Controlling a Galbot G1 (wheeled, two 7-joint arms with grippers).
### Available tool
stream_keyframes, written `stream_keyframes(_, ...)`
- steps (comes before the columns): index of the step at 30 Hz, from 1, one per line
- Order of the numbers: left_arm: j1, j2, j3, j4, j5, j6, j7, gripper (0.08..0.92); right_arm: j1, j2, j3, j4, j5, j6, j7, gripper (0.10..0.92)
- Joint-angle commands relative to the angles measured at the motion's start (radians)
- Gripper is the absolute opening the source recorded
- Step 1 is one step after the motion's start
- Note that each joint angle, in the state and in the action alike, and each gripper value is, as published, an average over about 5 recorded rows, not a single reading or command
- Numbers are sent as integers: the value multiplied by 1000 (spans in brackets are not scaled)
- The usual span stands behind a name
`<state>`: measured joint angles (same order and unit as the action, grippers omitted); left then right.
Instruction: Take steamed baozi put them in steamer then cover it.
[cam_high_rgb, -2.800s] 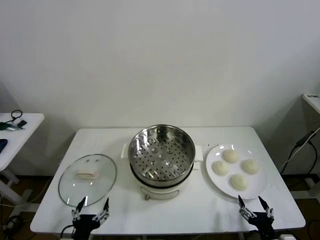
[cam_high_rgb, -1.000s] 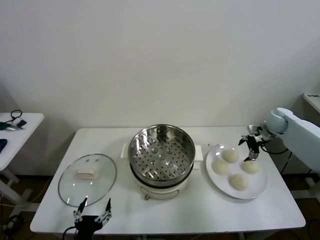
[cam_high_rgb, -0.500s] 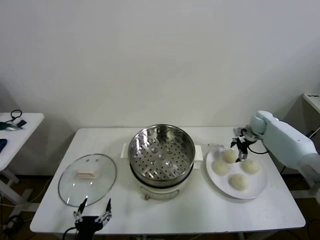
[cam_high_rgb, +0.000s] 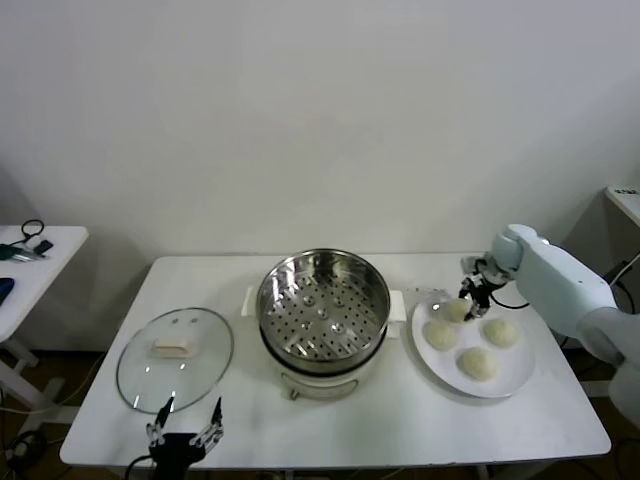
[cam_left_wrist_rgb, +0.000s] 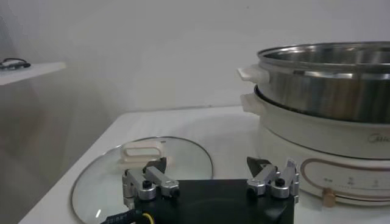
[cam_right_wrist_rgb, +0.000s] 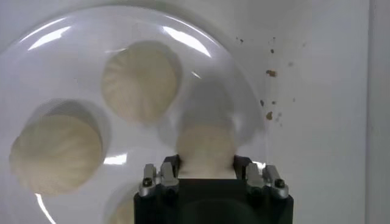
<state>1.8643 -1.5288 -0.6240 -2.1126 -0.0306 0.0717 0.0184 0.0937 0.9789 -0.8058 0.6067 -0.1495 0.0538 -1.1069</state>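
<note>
Four cream-white baozi lie on a white plate (cam_high_rgb: 520, 385) at the table's right. My right gripper (cam_high_rgb: 472, 297) is down at the far baozi (cam_high_rgb: 455, 310). In the right wrist view that baozi (cam_right_wrist_rgb: 206, 146) fills the gap of the open gripper (cam_right_wrist_rgb: 206, 161), one finger at each side. The other buns (cam_high_rgb: 441, 334) (cam_high_rgb: 500, 332) (cam_high_rgb: 478, 363) lie free. The steel steamer (cam_high_rgb: 323, 300) stands open and empty at the table's middle. The glass cover (cam_high_rgb: 175, 358) lies flat at the left. My left gripper (cam_high_rgb: 183, 420) is open at the front edge, near the cover (cam_left_wrist_rgb: 152, 170).
The steamer's white base with side handles (cam_left_wrist_rgb: 329, 134) stands close to my left gripper (cam_left_wrist_rgb: 207, 164). A small side table (cam_high_rgb: 30, 250) is at the far left. Brown specks (cam_right_wrist_rgb: 269, 91) mark the tabletop beside the plate (cam_right_wrist_rgb: 201, 67).
My right arm has come up from the front edge to the plate and lowered, its open gripper now around the far baozi. The left arm has stayed parked.
</note>
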Motion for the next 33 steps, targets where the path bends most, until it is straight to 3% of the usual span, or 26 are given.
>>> stream_keyframes(1,5,0,3,-6,5,-3,0,823,228,-69,-242,199,178,18,-8,579)
stream_keyframes(10,8,-1,15,-11,19,-1,0,823,811,-28,-691,648,468,187,-27,583)
stream_keyframes(13,7,1,15,-11,20,1,1,823,895,25,-735,799,477,242,-19,584)
stream_keyframes(17,7,3,14,-9,20,1,2,823,875,105,-743,910,367,323,32,584)
stream_keyframes(20,6,2,14,-10,20,2,1,823,783,162,-719,881,226,393,74,583)
stream_keyframes(27,17,-3,16,-20,32,-10,-2,823,528,269,-621,632,-71,501,148,584)
stream_keyframes(33,24,-6,19,-19,35,-20,-8,823,390,344,-531,453,-188,550,202,585)
